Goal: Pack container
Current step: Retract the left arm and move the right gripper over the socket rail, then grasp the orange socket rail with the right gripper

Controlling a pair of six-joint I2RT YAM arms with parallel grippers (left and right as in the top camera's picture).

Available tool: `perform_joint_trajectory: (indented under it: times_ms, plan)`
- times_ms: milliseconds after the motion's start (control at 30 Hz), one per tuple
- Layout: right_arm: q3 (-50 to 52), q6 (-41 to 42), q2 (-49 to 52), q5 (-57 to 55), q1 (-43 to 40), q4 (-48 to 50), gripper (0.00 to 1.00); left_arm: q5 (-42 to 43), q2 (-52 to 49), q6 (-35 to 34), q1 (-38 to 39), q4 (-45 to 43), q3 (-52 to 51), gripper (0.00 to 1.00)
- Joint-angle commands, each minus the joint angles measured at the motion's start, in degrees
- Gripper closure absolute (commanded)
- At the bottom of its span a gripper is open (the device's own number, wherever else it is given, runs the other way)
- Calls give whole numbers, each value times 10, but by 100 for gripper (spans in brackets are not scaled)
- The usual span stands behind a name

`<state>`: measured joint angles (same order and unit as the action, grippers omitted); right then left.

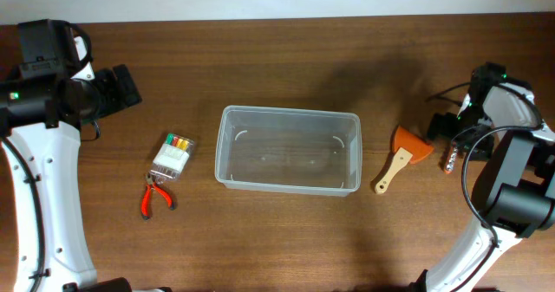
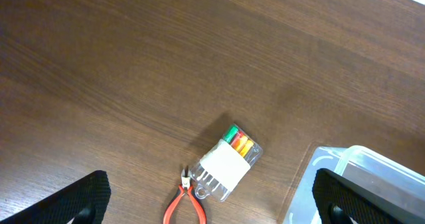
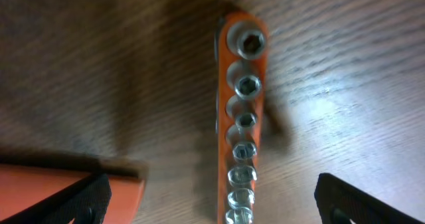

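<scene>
Container (image 1: pixel 289 112) mid-table, R hand (image 3: pixel 212 201) over socket rail (image 3: pixel 243 117)

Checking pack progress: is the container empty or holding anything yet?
Empty. Overhead shows bare wood through the container floor; marker pack, pliers, scraper and socket rail lie outside it.

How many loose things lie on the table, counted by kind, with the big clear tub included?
Clear plastic container: 1
Pack of coloured markers: 1
Red-handled pliers: 1
Orange scraper with wooden handle: 1
Orange rail of sockets: 1
Total: 5
</scene>
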<state>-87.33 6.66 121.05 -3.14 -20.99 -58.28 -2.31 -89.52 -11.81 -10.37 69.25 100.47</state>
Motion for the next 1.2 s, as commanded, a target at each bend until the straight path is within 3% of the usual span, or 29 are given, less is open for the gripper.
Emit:
perform_joint_trajectory:
  times_ms: [0,433,633,1133,1167]
  plan:
    - [33,-7,6,-3,-1,28,1,4,-2,-7,-2,2,4,1]
    - [66,-6,6,-3,-2,76,1,4,-2,-7,-2,24,4,1]
    - [66,-7,6,-3,-2,74,18,4,-2,-7,-2,24,4,1]
    - [66,-7,6,-3,-1,71,48,4,-2,-7,-2,31,4,1]
    - [66,-7,6,-3,-1,71,55,4,-2,-7,-2,33,4,1]
